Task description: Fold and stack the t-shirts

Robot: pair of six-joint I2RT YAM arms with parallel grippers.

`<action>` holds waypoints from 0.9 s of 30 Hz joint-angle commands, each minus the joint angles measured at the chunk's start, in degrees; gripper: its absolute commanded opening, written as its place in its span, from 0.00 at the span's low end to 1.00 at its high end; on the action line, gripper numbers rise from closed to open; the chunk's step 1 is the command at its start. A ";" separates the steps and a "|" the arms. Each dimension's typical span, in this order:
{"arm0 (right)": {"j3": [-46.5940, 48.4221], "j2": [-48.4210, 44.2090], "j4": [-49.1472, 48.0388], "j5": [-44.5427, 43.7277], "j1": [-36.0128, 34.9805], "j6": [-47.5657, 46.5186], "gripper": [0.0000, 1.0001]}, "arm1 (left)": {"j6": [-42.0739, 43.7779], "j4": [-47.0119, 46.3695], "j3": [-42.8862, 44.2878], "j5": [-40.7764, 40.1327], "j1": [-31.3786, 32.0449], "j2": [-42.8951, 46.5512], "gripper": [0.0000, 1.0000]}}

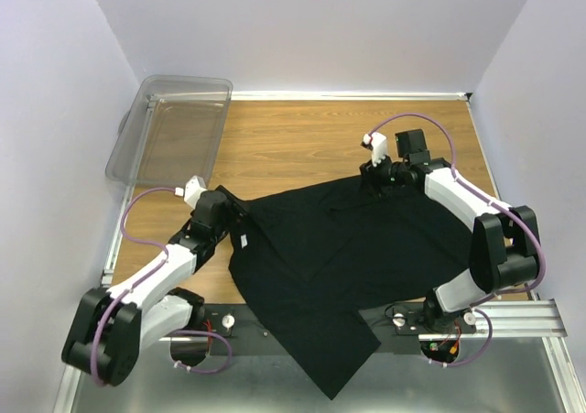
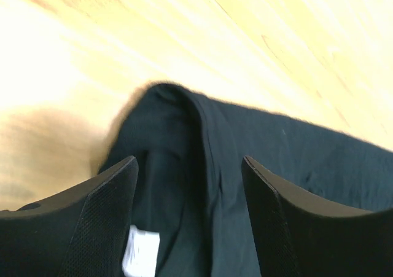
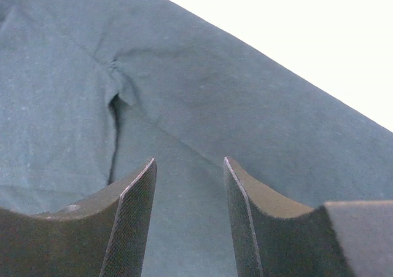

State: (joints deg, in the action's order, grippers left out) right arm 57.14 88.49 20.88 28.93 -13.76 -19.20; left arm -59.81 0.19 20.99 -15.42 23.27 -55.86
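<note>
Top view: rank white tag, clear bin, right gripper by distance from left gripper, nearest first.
1. White tag: on the t-shirt, just beside the left gripper.
2. Clear bin: far-left corner.
3. Right gripper: across the t-shirt, right side.

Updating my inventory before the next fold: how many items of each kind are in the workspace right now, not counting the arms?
Black t-shirt: 1
Clear plastic bin: 1
Total: 2

Top view looks down; wrist views hug the t-shirt [image 1: 339, 248].
</note>
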 commanded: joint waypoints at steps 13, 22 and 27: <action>-1.86 -2.44 -1.55 1.04 6.02 1.53 0.56 | 2.77 -14.08 4.58 4.70 -3.67 -16.21 0.58; -1.86 -3.41 -1.55 1.74 7.25 1.89 0.56 | 4.70 -14.95 5.64 3.64 -4.28 -20.34 0.19; -1.95 -4.37 -1.55 1.14 8.75 2.15 0.56 | 4.88 -12.58 6.69 2.33 -4.90 -20.17 0.00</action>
State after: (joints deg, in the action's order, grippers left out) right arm 56.05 86.21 20.18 29.50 -6.28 -17.85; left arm -55.57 -13.15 26.04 -10.76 19.09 -76.07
